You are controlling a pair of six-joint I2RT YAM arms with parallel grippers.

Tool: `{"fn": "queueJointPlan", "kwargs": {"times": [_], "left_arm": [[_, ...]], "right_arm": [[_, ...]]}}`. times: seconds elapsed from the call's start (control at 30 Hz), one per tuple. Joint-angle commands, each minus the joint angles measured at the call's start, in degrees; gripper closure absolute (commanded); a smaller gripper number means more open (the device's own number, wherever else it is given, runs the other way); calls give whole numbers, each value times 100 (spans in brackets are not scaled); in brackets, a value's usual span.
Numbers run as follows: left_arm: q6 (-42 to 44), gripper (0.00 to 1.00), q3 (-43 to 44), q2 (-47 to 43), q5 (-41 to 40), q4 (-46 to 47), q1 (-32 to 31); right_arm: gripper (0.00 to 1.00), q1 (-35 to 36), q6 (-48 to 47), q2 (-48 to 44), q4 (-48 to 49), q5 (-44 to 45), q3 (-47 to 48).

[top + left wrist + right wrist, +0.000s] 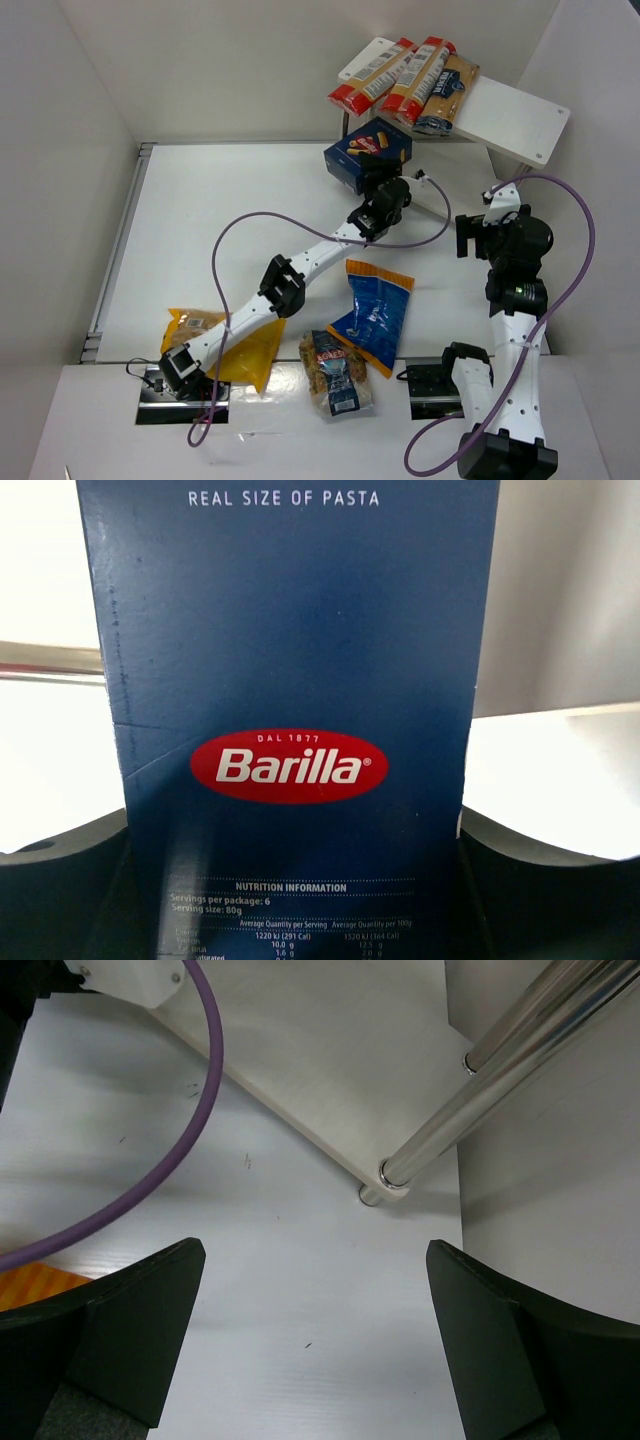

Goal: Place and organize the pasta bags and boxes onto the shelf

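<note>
1. The left claw (380,190) is closed on the box (367,154), with one finger on each broad side. In the wrist view the fingers sit low on the box, below the red logo.
2. The box is at the far middle of the surface (230,210), just beside the left end of the shelf (515,120) and lower than its top board. I cannot tell if it rests on something or hangs in the grip.
3. I think the box is light and stiff. Its cardboard looks smooth, so it may slip, and a hard squeeze could dent the walls. The broad sides seem the right place to hold it; a grip nearer the middle would let it swing less.
4. The right claw (315,1260) stands wide open and holds nothing. It is at the right, near a shelf leg (480,1110).
5. Three bags lie on the near side: the yellow bag (255,352) on the left, partly under the left arm, the clear bag (335,372) in the middle, and the blue bag (375,315) just beyond it.
6. These bags look soft and their contents will probably shift. I would pinch them across the body or at the top seam, not at a loose corner.
7. The spaghetti packs (400,75) lie on the left part of the top board.
</note>
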Motion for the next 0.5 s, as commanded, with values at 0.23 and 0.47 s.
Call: {"fn": "queueJointPlan", "kwargs": {"times": [0.23,0.47], "left_arm": [[417,47,430,-130,6,1399,14],[470,14,430,-130,243,1505,14]], "right_arm": [[0,-49,-43,-13,-13,-62,67],[0,-49,-43,-13,-13,-114,67]]}}
